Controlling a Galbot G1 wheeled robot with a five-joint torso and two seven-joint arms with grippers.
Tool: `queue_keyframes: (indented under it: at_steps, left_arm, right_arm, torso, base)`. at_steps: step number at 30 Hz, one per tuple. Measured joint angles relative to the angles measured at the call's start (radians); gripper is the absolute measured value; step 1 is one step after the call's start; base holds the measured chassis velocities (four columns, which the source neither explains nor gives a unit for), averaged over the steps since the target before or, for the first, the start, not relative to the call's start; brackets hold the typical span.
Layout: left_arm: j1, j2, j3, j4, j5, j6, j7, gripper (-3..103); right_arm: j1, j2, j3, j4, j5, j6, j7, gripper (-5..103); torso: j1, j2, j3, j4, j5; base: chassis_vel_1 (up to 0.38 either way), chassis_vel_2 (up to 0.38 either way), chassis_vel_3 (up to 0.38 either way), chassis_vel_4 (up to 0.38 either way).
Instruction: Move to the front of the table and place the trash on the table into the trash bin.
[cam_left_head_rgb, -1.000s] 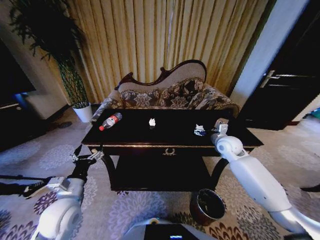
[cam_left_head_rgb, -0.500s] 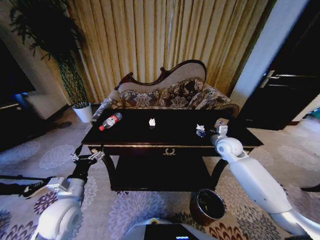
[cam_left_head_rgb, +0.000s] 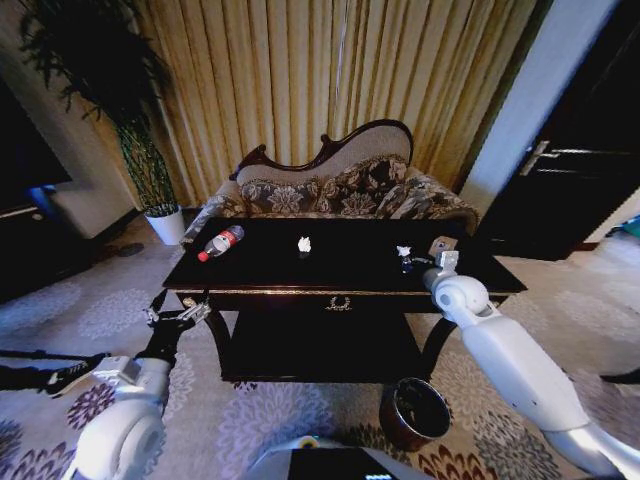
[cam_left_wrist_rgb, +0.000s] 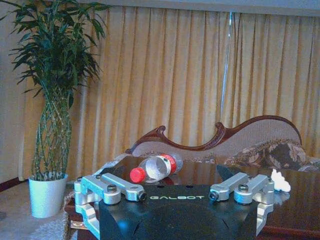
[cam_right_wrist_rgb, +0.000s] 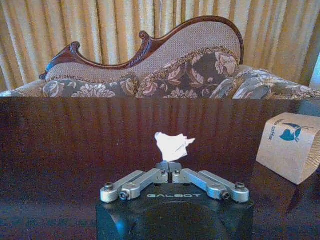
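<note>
At right of centre in the head view, our right gripper (cam_left_head_rgb: 408, 261) is now pinching shut on the white crumpled scrap (cam_right_wrist_rgb: 172, 145) it was reaching for, still low over the table (cam_left_head_rgb: 340, 268), while the trash bin (cam_left_head_rgb: 415, 412) is waiting at lower right.

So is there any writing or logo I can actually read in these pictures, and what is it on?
"GALBOT": on the black body of the left tool.
"GALBOT": also on the right tool, shut on a white scrap.
"coffee", with a blue logo: on the small pale packet on the table.
The bottle has a red label, too blurred to read.
</note>
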Motion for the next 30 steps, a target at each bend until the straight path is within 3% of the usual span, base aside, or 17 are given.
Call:
queue_keyframes:
  at_steps: [8, 13, 18, 30]
  left_arm:
    - [0.0, 0.0, 0.0, 0.0, 0.0, 0.0, 0.0, 100]
    - [-0.007, -0.003, -0.002, 0.004, 0.0, 0.0, 0.0, 100]
    - [-0.021, -0.013, -0.017, 0.011, 0.001, -0.001, 0.0, 100]
    - [-0.035, 0.0, -0.075, 0.013, -0.03, -0.003, -0.004, 100]
  right_arm:
    - [-0.006, -0.001, 0.023, 0.024, 0.016, 0.025, 0.0, 0]
    - [-0.041, -0.006, 0.063, 0.072, 0.009, 0.107, -0.01, 0]
    - [-0.151, 0.02, 0.126, 0.133, -0.149, 0.249, -0.029, 0]
    - [-0.354, 0.083, 0.269, 0.265, -0.254, 0.291, -0.072, 0]
  torso:
    - [0.0, 0.0, 0.0, 0.0001, 0.0]
    - [0.0, 0.0, 0.0, 0.0, 0.0]
    - [0.0, 0.0, 0.0, 0.0001, 0.0]
    - [0.0, 0.0, 0.0, -0.0001, 0.0]
  base:
    - [0.0, 0.0, 0.0, 0.0]
    - [0.0, 0.0, 0.0, 0.0]
    - [0.0, 0.0, 0.0, 0.0]
    - [0.0, 0.0, 0.0, 0.0]
